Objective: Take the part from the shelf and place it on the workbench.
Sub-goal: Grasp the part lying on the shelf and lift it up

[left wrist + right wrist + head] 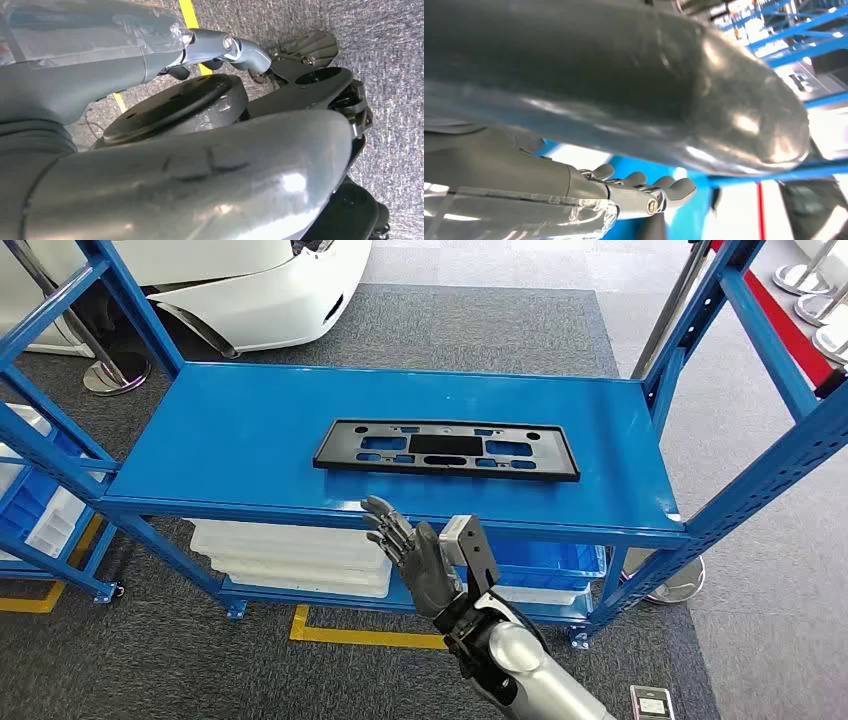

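Observation:
A long black plastic part (446,449) with several cut-outs lies flat on the top deck of the blue shelf (250,430), near its middle. My right hand (415,550) is raised just in front of the shelf's front edge, below and a little left of the part, not touching it. Its fingers (644,187) are spread and hold nothing, with the blue shelf behind them in the right wrist view. In the left wrist view my left hand (220,47) hangs over the grey carpet with its fingers extended and nothing in them.
Blue uprights (760,470) frame the shelf's right side and others (40,450) the left. White trays (290,555) and blue bins (545,560) fill the lower deck. A white car body (260,290) stands behind. Yellow tape (360,637) marks the carpet.

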`<action>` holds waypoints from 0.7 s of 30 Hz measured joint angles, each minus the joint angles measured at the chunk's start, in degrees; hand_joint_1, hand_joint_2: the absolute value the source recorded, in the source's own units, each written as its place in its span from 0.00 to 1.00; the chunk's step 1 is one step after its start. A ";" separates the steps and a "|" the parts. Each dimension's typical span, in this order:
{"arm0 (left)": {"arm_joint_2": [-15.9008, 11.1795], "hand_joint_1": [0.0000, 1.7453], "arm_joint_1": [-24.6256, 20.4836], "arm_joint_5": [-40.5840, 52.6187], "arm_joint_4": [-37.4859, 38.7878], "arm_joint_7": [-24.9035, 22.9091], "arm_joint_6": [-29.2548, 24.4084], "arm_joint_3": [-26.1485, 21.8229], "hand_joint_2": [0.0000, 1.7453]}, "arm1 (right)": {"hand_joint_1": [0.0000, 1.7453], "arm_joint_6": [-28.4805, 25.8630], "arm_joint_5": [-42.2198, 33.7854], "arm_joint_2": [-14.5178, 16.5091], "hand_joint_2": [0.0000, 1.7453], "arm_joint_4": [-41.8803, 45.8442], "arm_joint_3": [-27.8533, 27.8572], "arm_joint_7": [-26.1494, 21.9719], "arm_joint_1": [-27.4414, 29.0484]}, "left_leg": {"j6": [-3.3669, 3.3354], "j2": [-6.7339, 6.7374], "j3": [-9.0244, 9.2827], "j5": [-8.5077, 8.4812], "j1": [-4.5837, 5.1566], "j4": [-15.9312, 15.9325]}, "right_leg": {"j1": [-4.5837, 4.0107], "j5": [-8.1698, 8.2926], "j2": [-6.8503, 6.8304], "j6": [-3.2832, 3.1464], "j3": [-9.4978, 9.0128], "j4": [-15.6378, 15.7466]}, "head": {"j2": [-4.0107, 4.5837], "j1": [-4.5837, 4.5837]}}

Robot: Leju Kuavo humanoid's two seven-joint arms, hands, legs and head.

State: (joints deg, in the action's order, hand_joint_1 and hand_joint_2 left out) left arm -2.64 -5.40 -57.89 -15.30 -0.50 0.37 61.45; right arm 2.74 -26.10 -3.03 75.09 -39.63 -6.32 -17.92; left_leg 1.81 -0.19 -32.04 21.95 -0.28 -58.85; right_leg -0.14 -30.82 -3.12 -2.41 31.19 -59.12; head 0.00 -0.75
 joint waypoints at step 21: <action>-0.24 0.00 -0.49 -1.93 -0.04 -1.97 0.07 3.55 0.00 | 0.00 -15.15 50.03 -18.74 1.00 4.58 9.94 33.62 -6.51 | -0.11 0.00 -0.05 -0.04 0.10 -0.05 | 0.13 0.10 -0.05 0.16 0.01 0.01 | 0.00 0.02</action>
State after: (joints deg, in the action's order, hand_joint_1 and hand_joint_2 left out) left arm -2.89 -5.89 -59.82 -15.34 -2.48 0.44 65.00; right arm -12.41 23.93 -21.77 79.67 -29.68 27.30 -24.43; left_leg 1.71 -0.18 -32.09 21.91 -0.19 -58.90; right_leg 0.00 -30.72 -3.17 -2.25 31.21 -59.11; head 0.00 -0.73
